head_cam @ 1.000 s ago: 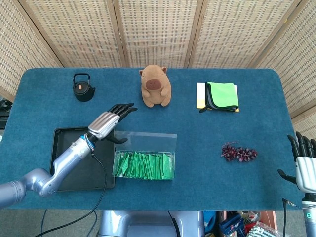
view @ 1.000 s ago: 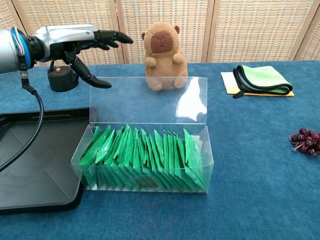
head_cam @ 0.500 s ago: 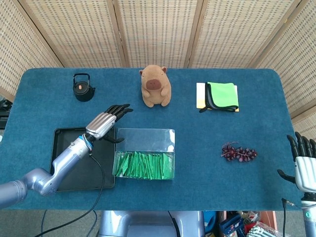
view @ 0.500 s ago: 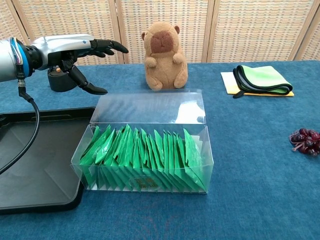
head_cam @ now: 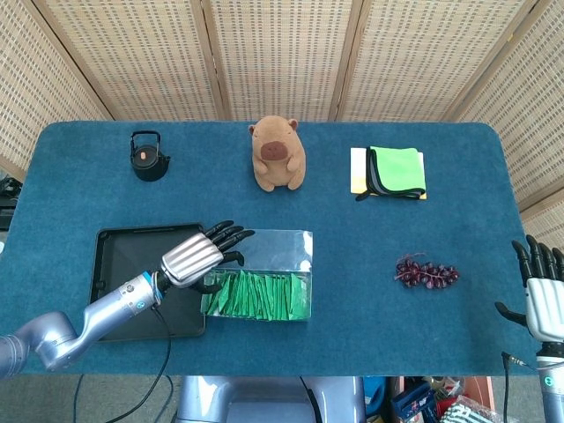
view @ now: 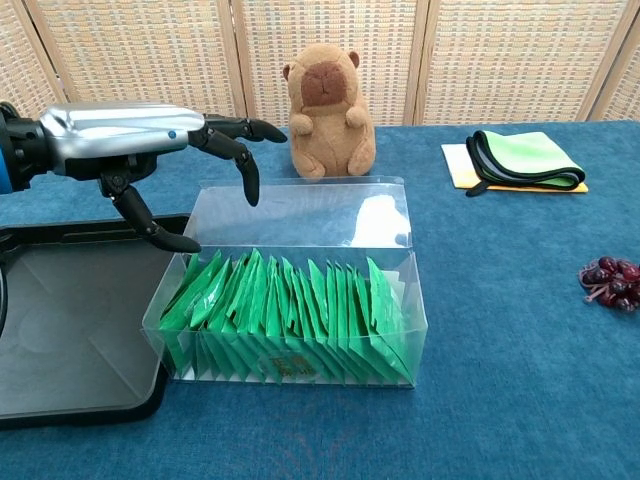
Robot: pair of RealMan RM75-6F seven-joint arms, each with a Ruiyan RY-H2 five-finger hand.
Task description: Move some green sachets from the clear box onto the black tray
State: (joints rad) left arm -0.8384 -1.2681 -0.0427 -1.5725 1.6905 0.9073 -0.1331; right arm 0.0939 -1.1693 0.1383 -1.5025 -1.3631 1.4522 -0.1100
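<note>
A clear box (head_cam: 257,286) (view: 300,290) holds a row of several green sachets (head_cam: 256,295) (view: 285,315), its lid (view: 300,213) folded back flat behind it. To its left lies the black tray (head_cam: 123,273) (view: 70,330), with nothing on it. My left hand (head_cam: 198,256) (view: 150,150) hovers open over the box's left end, fingers spread and bent down, holding nothing. At the table's right edge my right hand (head_cam: 545,295) stays open, seen only in the head view.
A brown capybara plush (head_cam: 278,154) (view: 328,95) stands behind the box. A black teapot (head_cam: 148,156) is at the back left, a folded green cloth (head_cam: 395,172) (view: 525,158) at the back right, and grapes (head_cam: 426,271) (view: 608,282) lie to the right.
The box's lid has dropped from upright to flat behind the box. My left hand has come forward and down from behind the lid to above the box's left end.
</note>
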